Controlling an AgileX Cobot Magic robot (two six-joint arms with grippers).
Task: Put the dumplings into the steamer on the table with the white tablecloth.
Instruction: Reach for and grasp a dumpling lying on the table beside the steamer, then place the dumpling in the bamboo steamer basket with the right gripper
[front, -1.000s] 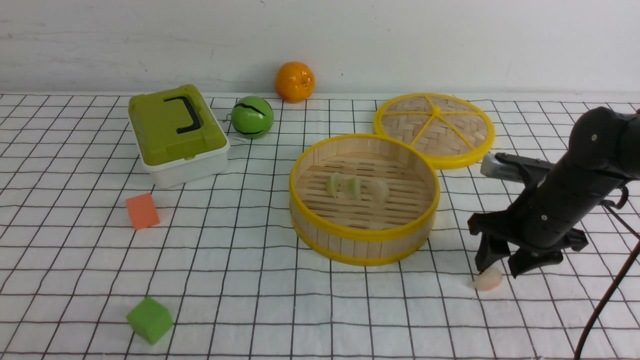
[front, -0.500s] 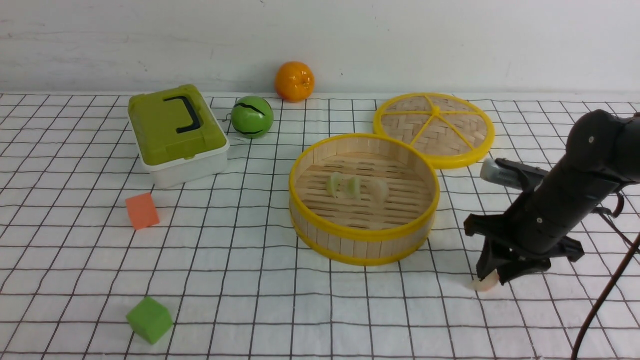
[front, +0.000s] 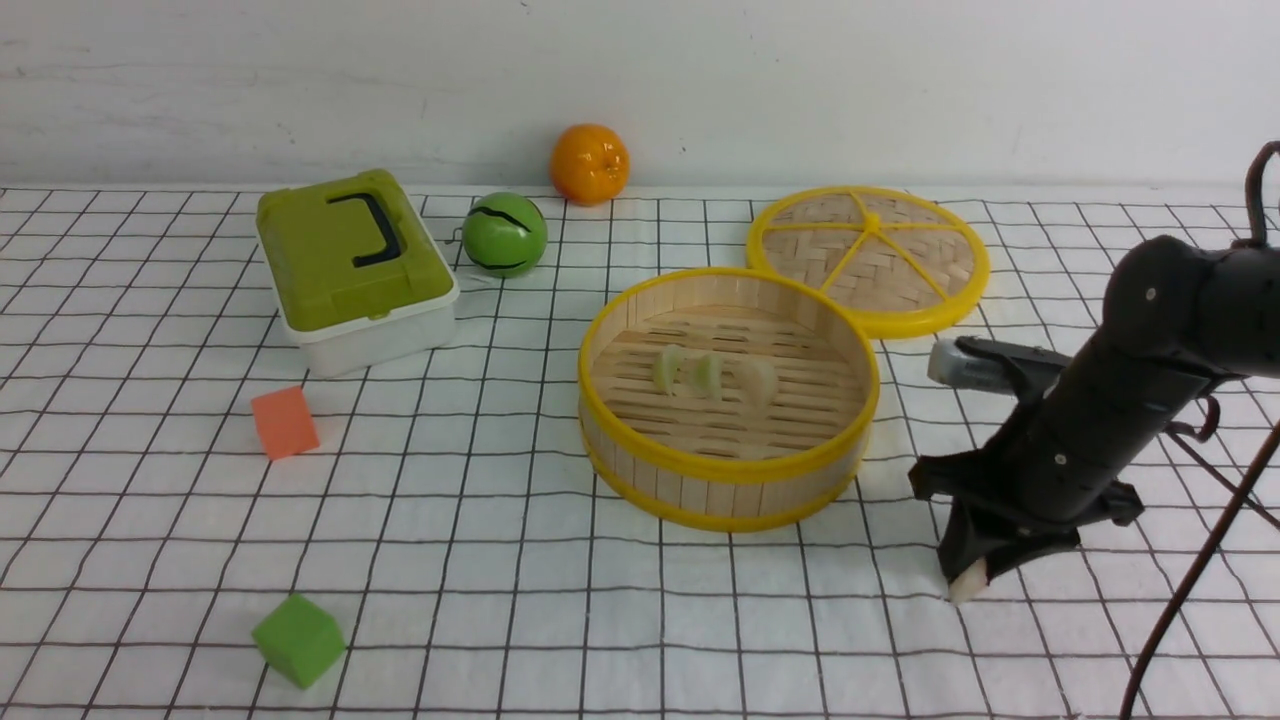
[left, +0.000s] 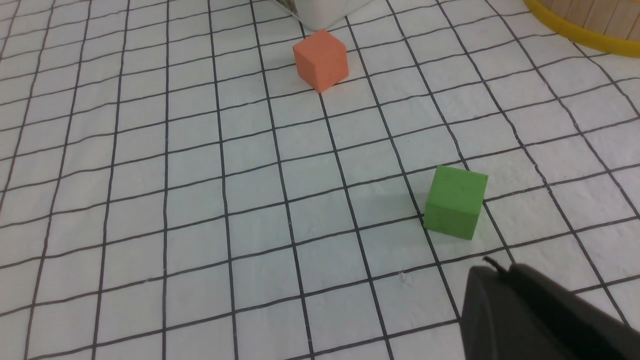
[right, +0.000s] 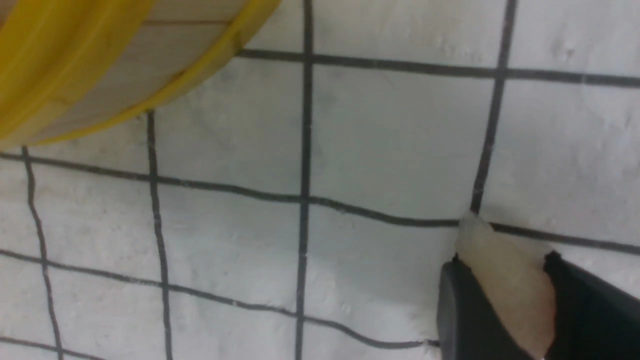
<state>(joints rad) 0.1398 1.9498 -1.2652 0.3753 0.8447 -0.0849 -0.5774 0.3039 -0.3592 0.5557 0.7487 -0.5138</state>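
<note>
A white, grid-printed worktop (front: 480, 560) under a pale wall carries the steamer (front: 728, 472), with three dumplings (front: 708, 374) on its slats. The right arm (front: 1110, 410) reaches in from the right edge, its wrist tilted steeply down toward the cloth. The right end effector (front: 965, 588) pinches the whitish dumpling (right: 505, 290) between narrowed jaws, low at the cloth near the steamer's right front. A second ago those jaws stood wide around it. The left end effector (left: 505, 295), near the green cube (left: 456, 202), is pressed together.

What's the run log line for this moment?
right end effector: shut on whitish dumpling; steamer: three dumplings inside; left end effector: shut
</note>
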